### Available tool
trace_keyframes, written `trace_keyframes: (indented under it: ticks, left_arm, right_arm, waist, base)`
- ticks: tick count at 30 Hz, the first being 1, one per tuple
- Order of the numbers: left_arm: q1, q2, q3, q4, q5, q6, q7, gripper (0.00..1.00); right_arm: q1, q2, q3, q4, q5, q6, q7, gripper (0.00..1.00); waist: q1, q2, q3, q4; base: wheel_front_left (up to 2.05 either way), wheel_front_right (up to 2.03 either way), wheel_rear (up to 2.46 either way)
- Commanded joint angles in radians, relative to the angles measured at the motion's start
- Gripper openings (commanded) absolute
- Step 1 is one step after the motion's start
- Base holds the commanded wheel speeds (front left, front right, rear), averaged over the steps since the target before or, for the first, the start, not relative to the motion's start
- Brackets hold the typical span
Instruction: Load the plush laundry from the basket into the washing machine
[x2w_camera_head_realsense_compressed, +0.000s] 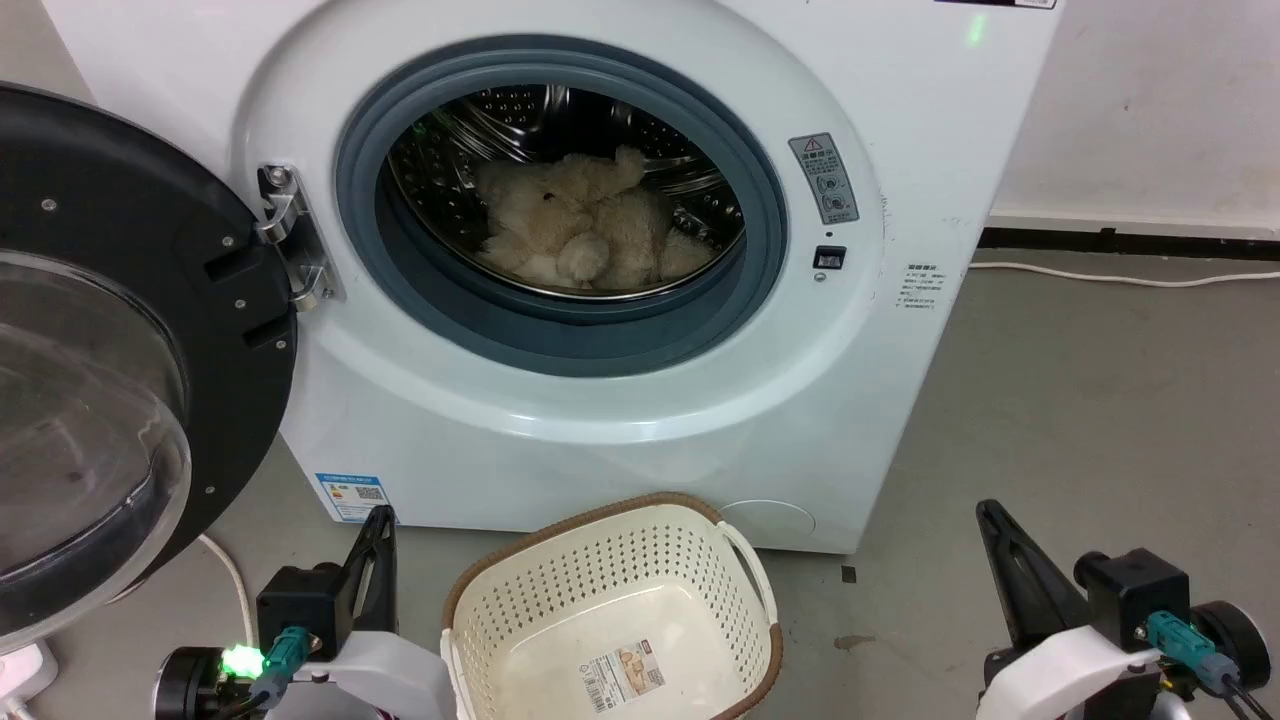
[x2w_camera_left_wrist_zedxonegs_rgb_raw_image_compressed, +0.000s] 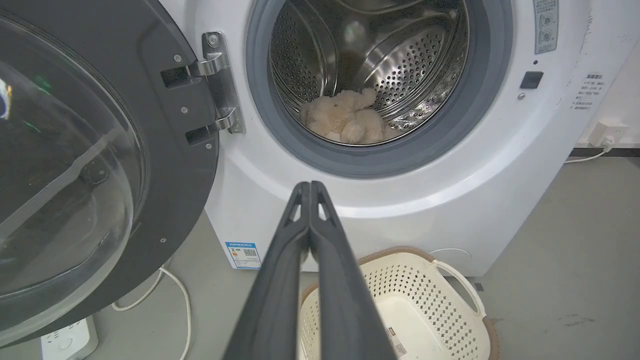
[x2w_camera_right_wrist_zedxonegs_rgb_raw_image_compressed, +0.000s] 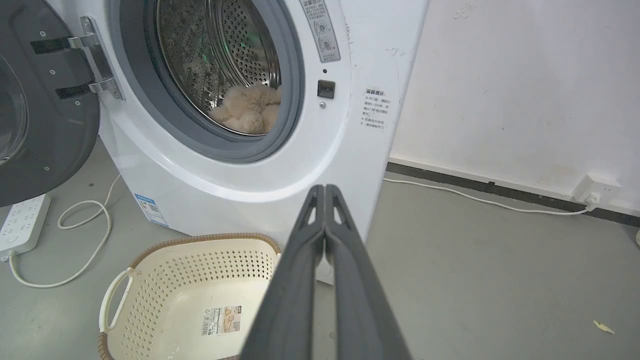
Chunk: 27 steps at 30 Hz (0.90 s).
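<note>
My left gripper (x2w_camera_head_realsense_compressed: 378, 535) and right gripper (x2w_camera_head_realsense_compressed: 995, 535) sit low in the head view, either side of the basket (x2w_camera_head_realsense_compressed: 560, 590). The teddy bear (x2w_camera_head_realsense_compressed: 580, 230) lies up ahead inside the washing machine (x2w_camera_head_realsense_compressed: 600, 410), far from both. In the left wrist view my fingers (x2w_camera_left_wrist_zedxonegs_rgb_raw_image_compressed: 280, 290) press together on nothing, and the open door (x2w_camera_left_wrist_zedxonegs_rgb_raw_image_compressed: 100, 165) hangs nearest this arm, so I think this arm should shut it. In the right wrist view that gripper is pinched together too.

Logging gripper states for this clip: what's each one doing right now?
Left gripper: closed, holding nothing.
Right gripper: closed, holding nothing.
</note>
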Motion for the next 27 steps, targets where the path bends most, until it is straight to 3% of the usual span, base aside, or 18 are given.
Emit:
trace_keyframes:
  ticks: [1,27]
  left_arm:
    - [-0.015,-0.001,0.006,-0.005,0.007,-0.004,0.0,0.0]
    - [-0.015,-0.001,0.006,-0.005,0.007,-0.004,0.0,0.0]
  right_arm:
    - [-0.019,-0.002,0.001,0.003,-0.008,0.001,0.001,0.0]
    - [-0.019,-0.002,0.001,0.003,-0.008,0.001,0.001,0.0]
  waist:
    - [-0.0001,0.0,0.0,0.0]
    - [-0.0001,0.0,0.0,0.0]
  base:
    - [0.0,0.0,0.0]
    - [0.0,0.0,0.0]
